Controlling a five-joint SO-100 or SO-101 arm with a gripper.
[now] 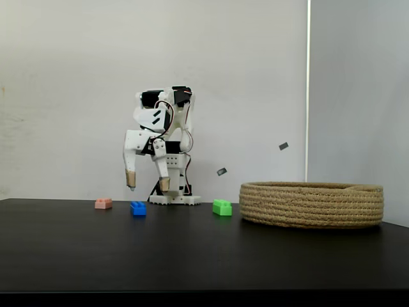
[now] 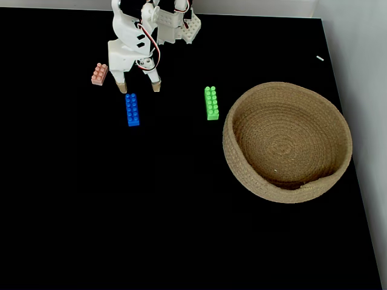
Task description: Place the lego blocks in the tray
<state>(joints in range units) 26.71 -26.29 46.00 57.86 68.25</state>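
Three lego blocks lie on the black table. The salmon-pink one is leftmost, the blue one is beside it, and the green one is nearest the tray. The tray, a round coiled-rope basket, stands at the right and holds nothing. My white gripper points down with its tan-tipped fingers spread open, hovering just above the table behind the blue block, nothing between them.
The arm's base stands at the back of the table by a white wall. The table's right edge runs close past the tray. Bare black tabletop stretches in front.
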